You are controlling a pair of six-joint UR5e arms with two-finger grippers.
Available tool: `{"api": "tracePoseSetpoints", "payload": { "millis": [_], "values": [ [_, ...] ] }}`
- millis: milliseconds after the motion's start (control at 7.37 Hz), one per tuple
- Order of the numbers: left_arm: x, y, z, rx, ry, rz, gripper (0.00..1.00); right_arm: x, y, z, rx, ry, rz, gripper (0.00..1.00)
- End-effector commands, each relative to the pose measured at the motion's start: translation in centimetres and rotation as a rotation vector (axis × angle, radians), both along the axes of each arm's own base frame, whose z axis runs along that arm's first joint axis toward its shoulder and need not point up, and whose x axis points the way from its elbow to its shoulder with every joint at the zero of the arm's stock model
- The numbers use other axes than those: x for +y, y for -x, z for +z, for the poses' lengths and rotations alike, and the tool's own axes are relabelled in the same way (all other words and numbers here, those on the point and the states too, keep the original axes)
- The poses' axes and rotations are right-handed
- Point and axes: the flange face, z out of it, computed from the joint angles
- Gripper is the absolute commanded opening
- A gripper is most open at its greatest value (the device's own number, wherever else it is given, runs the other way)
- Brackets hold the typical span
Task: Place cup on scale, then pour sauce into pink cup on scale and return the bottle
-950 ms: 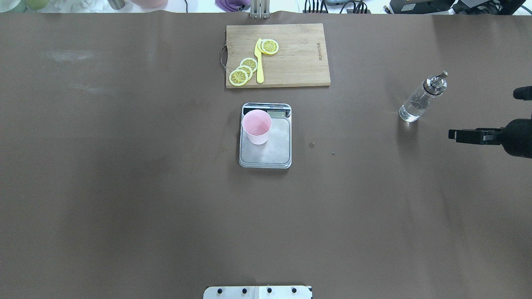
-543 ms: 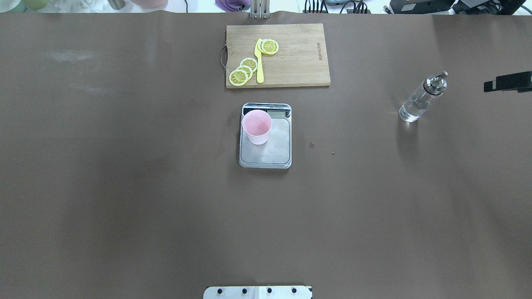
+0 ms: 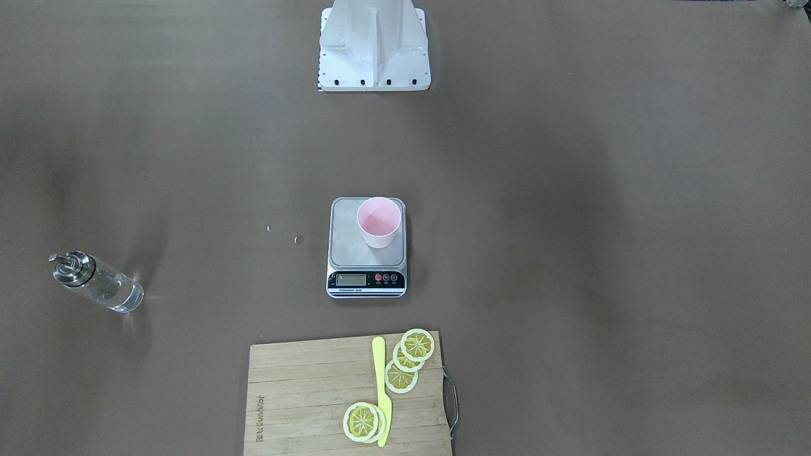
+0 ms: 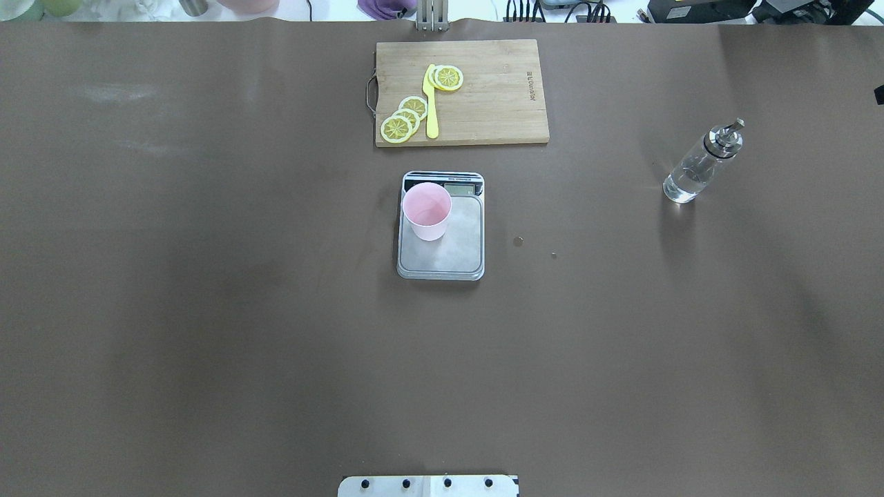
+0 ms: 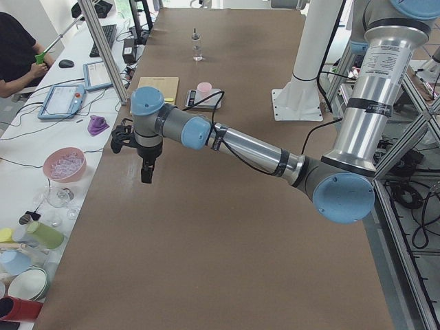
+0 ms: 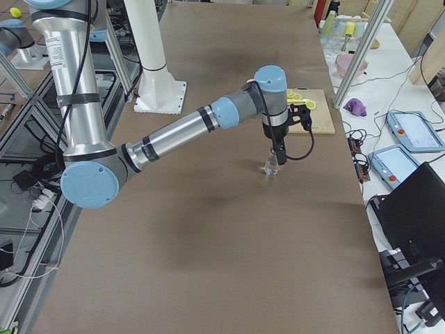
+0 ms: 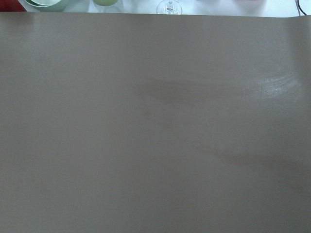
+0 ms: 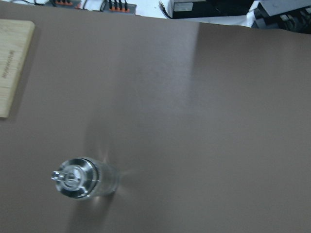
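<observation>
The pale pink cup (image 4: 427, 210) stands upright on the back left part of the silver scale (image 4: 456, 252) at mid-table; it also shows in the front view (image 3: 378, 221). The clear glass bottle (image 4: 696, 169) with a silver pourer cap stands alone on the table at the right, with clear sauce (image 4: 680, 188) in its lower part. The right wrist view looks down on the bottle (image 8: 85, 177). My right gripper (image 6: 277, 154) hangs above the table near the bottle, apart from it. My left gripper (image 5: 146, 172) hangs over bare table far left. I cannot tell whether either is open or shut.
A wooden cutting board (image 4: 497, 103) with lemon slices (image 4: 404, 117) and a yellow knife (image 4: 431, 103) lies behind the scale. Two small specks (image 4: 518, 241) lie right of the scale. The robot base (image 3: 374, 50) stands at the near edge.
My right gripper has moved from the right edge of the overhead view almost out of it, leaving only a sliver. Cup, scale and bottle have not moved.
</observation>
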Motion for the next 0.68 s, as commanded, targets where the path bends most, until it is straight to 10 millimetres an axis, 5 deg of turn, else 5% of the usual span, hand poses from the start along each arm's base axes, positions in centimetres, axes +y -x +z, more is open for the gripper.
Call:
{"api": "tracePoseSetpoints", "payload": {
  "millis": [0, 272, 543],
  "values": [
    [-0.4, 5.3, 3.0, 0.006, 0.068, -0.084, 0.98, 0.1, -1.8, 5.6, 0.033, 0.187, -0.077, 1.0],
    [2.1, 6.2, 7.8, 0.007, 0.155, -0.093, 0.98, 0.5, -4.7, 11.9, 0.038, 0.263, -0.151, 1.0],
    [6.8, 6.1, 14.8, -0.013, 0.186, -0.014, 0.98, 3.2, -6.5, 17.6, -0.041, 0.308, -0.135, 1.0]
  ]
}}
